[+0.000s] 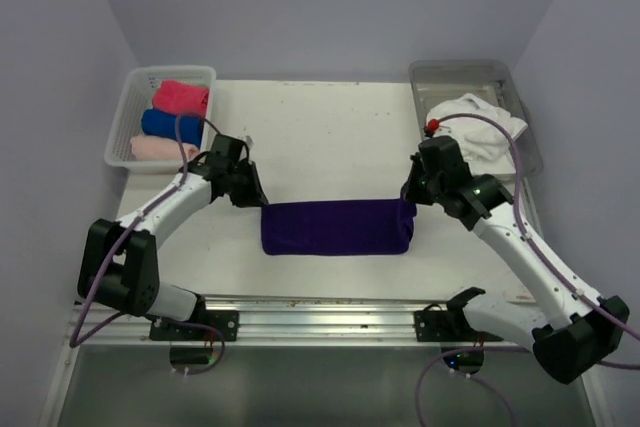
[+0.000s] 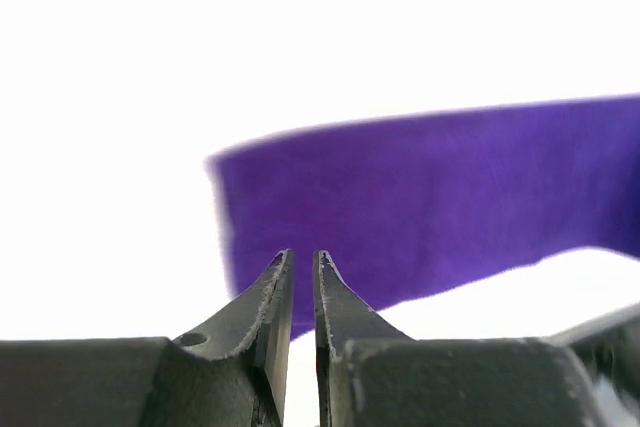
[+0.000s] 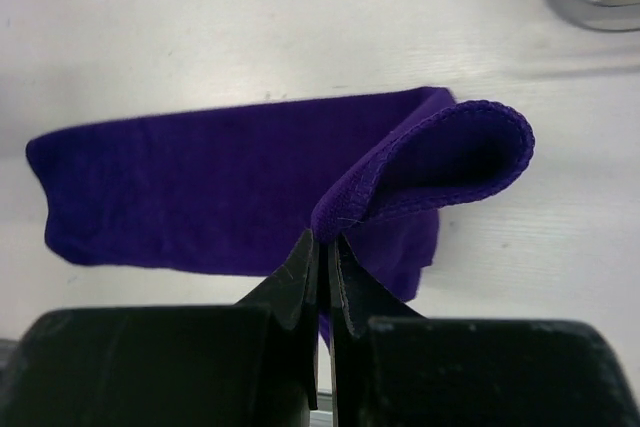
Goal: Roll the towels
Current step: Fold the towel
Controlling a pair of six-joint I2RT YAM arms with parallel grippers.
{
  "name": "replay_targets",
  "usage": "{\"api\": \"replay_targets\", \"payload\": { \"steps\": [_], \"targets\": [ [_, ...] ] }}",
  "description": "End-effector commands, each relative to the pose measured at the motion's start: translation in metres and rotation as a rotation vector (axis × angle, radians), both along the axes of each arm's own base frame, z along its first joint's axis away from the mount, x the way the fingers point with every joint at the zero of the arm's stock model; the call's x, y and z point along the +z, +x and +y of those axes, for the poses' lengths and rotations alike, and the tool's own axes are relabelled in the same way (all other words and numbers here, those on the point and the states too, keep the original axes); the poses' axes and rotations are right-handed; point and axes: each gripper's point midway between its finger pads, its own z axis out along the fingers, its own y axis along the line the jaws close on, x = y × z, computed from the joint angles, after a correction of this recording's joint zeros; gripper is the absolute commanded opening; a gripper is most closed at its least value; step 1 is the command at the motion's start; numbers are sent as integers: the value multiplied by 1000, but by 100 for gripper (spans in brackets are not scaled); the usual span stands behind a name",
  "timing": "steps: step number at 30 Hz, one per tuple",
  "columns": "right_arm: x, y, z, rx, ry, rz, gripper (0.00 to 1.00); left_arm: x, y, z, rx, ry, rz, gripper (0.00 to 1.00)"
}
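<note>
A deep purple towel [image 1: 335, 228] lies folded into a long band across the middle of the table. My right gripper [image 1: 408, 194] is at its right end, shut on the hemmed edge, which curls up off the band in the right wrist view [image 3: 322, 237]. The rest of the towel [image 3: 200, 187] lies flat beyond the fingers. My left gripper [image 1: 258, 197] hovers at the band's upper left corner. In the left wrist view its jaws [image 2: 300, 255] stand a narrow gap apart with nothing between them, and the purple towel [image 2: 450, 197] lies just past the tips.
A white lattice basket [image 1: 125, 122] at the back left holds rolled hot pink [image 1: 182, 97], blue [image 1: 170, 124] and pale pink [image 1: 155, 148] towels. A grey tray [image 1: 460, 72] at the back right holds crumpled white towels [image 1: 480, 127]. A metal rail runs along the near edge.
</note>
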Motion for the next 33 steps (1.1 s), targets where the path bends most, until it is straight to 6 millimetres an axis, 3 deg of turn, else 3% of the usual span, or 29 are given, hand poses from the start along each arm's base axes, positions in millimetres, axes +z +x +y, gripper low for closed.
{"api": "replay_targets", "payload": {
  "steps": [1,5,7,8,9,12,13,15,16,17,20,29,30,31,33],
  "targets": [
    [11,7,50,88,37,-37,0,-7,-9,36,16,90,20,17],
    [15,3,111,219,30,-51,0,-35,-24,56,72,110,83,16],
    [4,-4,148,304,17,-29,0,-41,-32,52,66,82,106,15],
    [12,-5,165,333,33,-42,0,-44,-31,51,69,77,106,15],
    [-5,-11,186,383,3,-10,0,-46,-33,52,72,81,114,15],
    [-6,-9,223,438,5,-8,0,-53,-36,52,76,81,139,15],
    [-28,-10,236,459,-26,31,0,-54,-37,50,75,69,145,15],
    [-28,-11,260,498,-12,27,0,-58,-38,50,83,68,154,14],
    [-50,-10,268,506,-48,63,0,-58,-39,48,82,60,158,14],
    [-48,-8,277,515,-40,60,0,-59,-39,47,83,54,156,14],
    [-69,-12,297,551,-58,105,0,-62,-41,46,90,47,166,14],
    [-96,-18,327,603,-44,159,0,-63,-42,44,96,31,170,14],
    [-95,-19,331,613,-33,162,8,-62,-41,44,96,30,167,14],
    [-90,-20,337,626,-12,159,25,-62,-41,45,99,37,167,14],
    [-76,-24,350,668,53,151,40,-57,-38,47,102,49,158,14]
  ]
}}
